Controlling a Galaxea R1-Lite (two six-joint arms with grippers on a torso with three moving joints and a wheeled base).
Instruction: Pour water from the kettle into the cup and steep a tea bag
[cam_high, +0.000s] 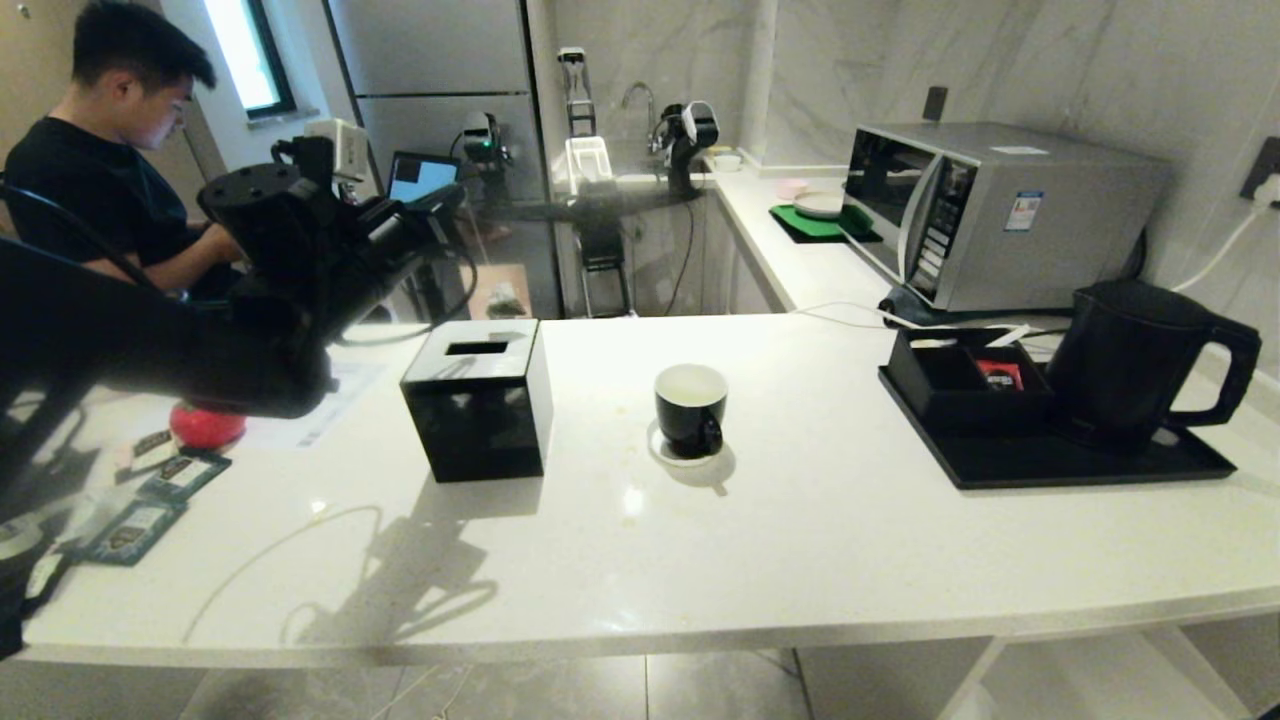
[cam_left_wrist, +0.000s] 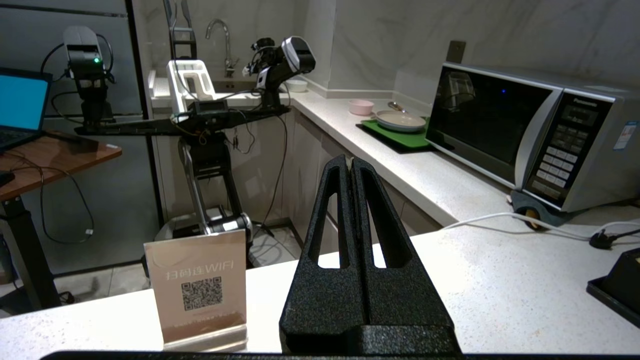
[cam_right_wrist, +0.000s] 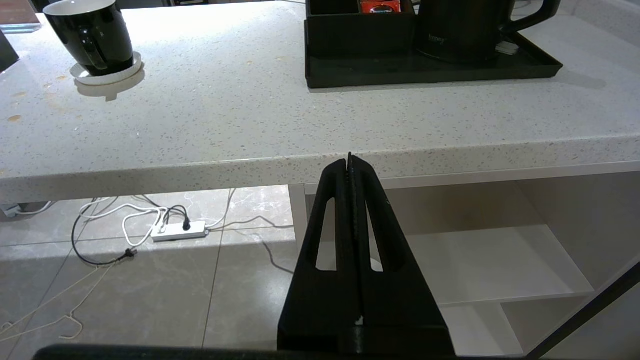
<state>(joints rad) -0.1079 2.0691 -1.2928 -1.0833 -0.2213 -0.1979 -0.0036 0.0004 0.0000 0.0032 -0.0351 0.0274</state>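
The black cup (cam_high: 690, 405) with a white inside stands on a white coaster mid-counter, also in the right wrist view (cam_right_wrist: 92, 35). The tall black kettle (cam_high: 1130, 360) sits on a black tray (cam_high: 1050, 465) at the right. My left gripper (cam_high: 440, 205) hangs raised over the counter's left side, beyond the tissue box. It is shut (cam_left_wrist: 351, 162), with a pale sliver between its tips that I cannot identify. A thin cable shadow (cam_high: 262, 556) curves over the front left of the counter. My right gripper (cam_right_wrist: 350, 162) is shut and empty, parked below the counter's front edge.
A black tissue box (cam_high: 480, 400) stands left of the cup. Teal sachets (cam_high: 150, 500) and a red object (cam_high: 205, 425) lie at the far left. A microwave (cam_high: 990, 210) is behind the tray, a WiFi sign (cam_left_wrist: 200, 285) at the far edge. A person (cam_high: 110, 180) sits beyond.
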